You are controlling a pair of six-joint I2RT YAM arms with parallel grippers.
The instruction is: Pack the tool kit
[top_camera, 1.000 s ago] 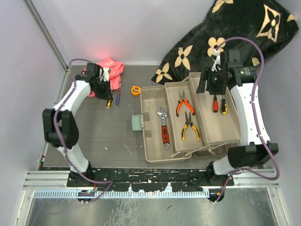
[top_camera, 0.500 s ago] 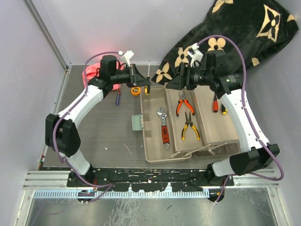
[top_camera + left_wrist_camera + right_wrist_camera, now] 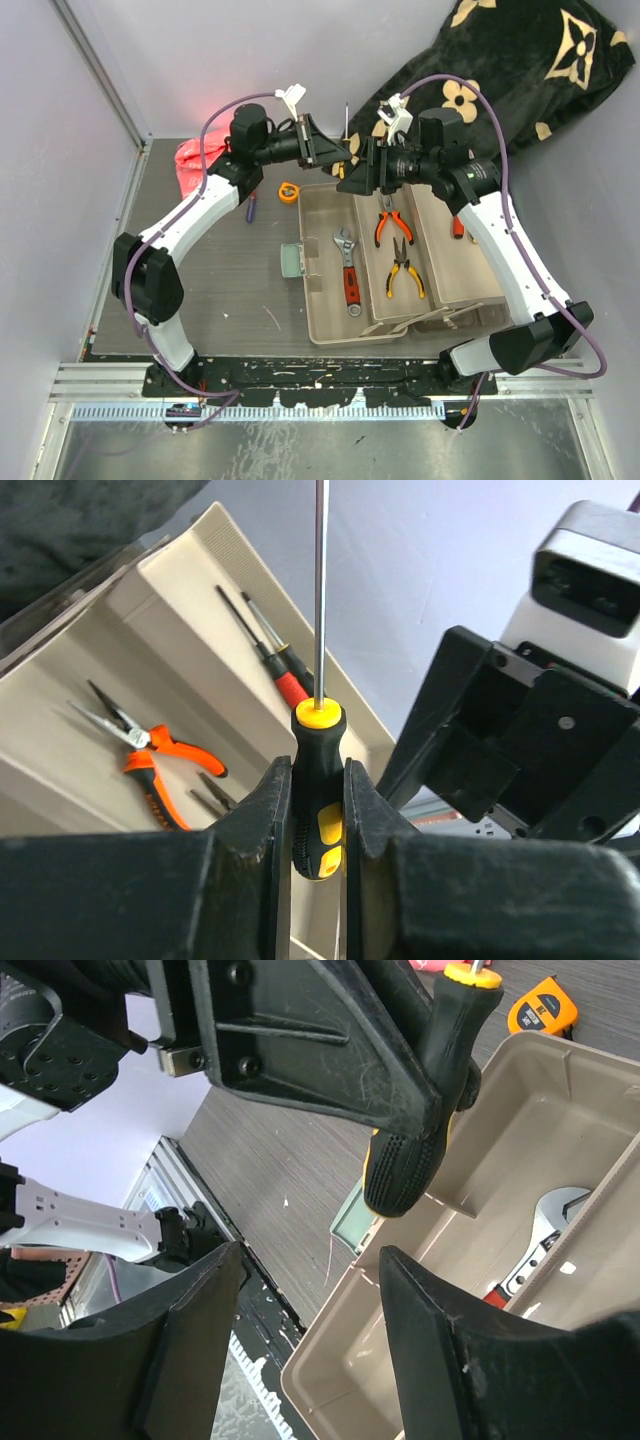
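Left hand point(image 3: 318, 785) pinches the screwdriver point(image 3: 319, 742) by its black-yellow handle, shaft up, in the air near the far edge of the toolbox point(image 3: 312, 300). Right hand point(image 3: 310, 1300) is spread and empty, just beside it. My judgement: light, stiff, grippy handle, slick shaft. I'd take the handle's free butt end.

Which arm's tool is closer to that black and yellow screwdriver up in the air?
Left. The left tool grips the screwdriver handle; the right tool, open, is just beside its butt end.
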